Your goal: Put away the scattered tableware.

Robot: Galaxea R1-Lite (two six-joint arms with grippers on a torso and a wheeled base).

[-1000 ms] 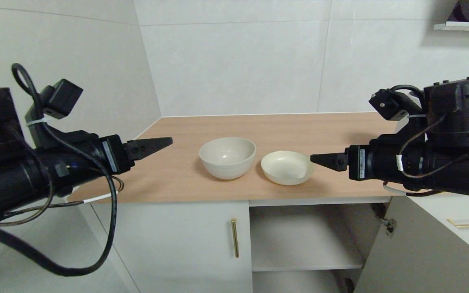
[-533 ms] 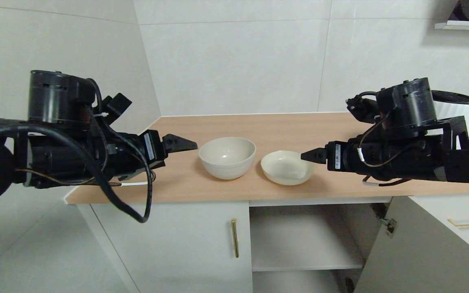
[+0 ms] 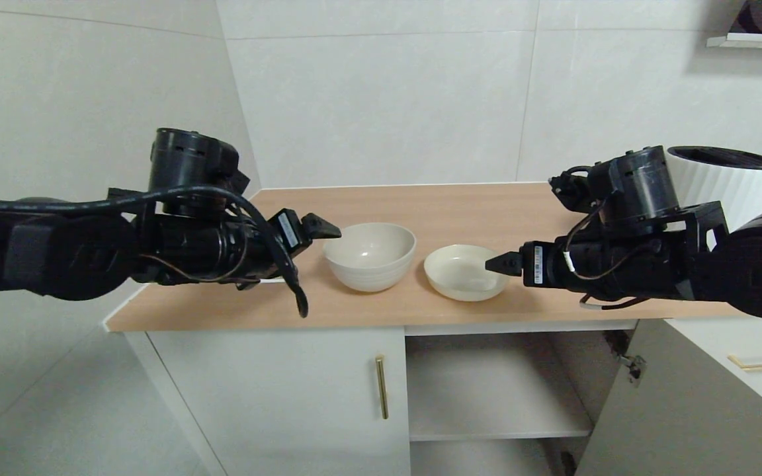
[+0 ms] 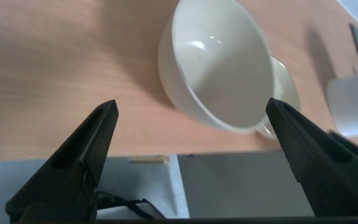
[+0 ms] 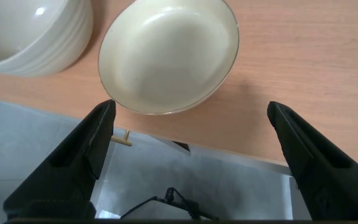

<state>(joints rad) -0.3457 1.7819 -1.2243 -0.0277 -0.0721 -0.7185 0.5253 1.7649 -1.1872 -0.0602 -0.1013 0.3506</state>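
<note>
Wooden table (image 3: 460, 205) runs across the view. Under its front edge, at 6 o'clock, the cabinet (image 3: 493, 383) stands open with a bare shelf. The shut door at its 9 o'clock carries a brass handle (image 3: 381, 387). A white ribbed container (image 3: 731, 178) sits at the table's far 3 o'clock end.

The deep bowl (image 3: 369, 254) is upright mid-table. The shallow bowl (image 3: 465, 271) is just beside it at 3 o'clock, also upright.

The left gripper (image 3: 325, 229) hovers at the deep bowl's 9 o'clock, level with its rim. Its fingers (image 4: 86, 149) are spread wide, grasping nothing.

The right gripper (image 3: 497, 265) hangs at the shallow bowl's 3 o'clock, and its fingers (image 5: 82, 155) are splayed too, hands empty.

Each wrist wears a white sticker (image 3: 286, 228), its print too small to read.
</note>
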